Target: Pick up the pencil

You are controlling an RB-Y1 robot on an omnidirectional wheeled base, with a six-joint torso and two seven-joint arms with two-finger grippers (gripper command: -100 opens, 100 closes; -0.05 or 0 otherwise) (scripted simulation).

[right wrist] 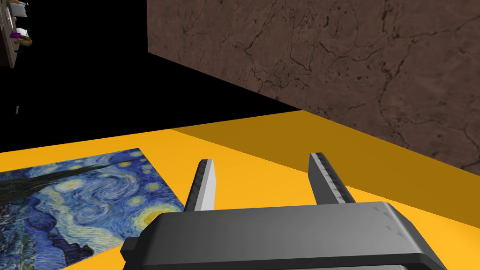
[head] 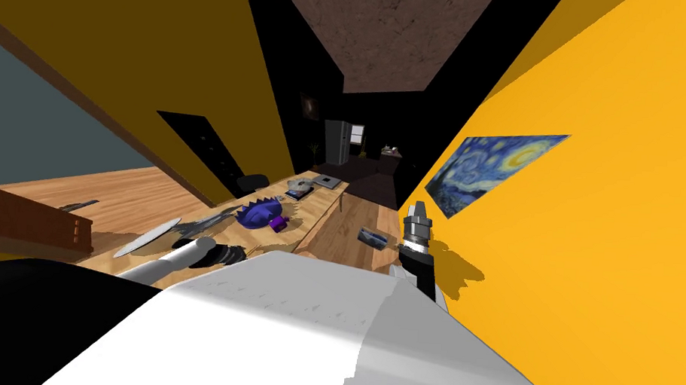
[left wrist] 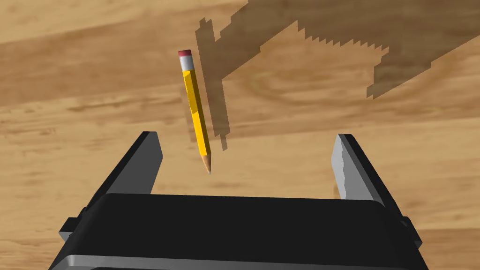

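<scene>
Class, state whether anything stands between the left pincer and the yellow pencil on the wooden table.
Nothing visible does. The yellow hexagonal pencil with a red eraser points its tip into the gap of the open left pincer, over bare wooden tabletop.

This is a room in a home, with the look of a study. Orange-yellow walls point(head: 617, 243) carry a swirling blue night-sky painting point(head: 495, 171). A long wooden desk point(head: 326, 200) on a wood-plank floor point(head: 339, 241) bears a yellow pencil point(left wrist: 197, 110) and a spiky purple toy point(head: 261, 215). A tall grey refrigerator-like cabinet point(head: 337, 142) stands far beyond.
</scene>
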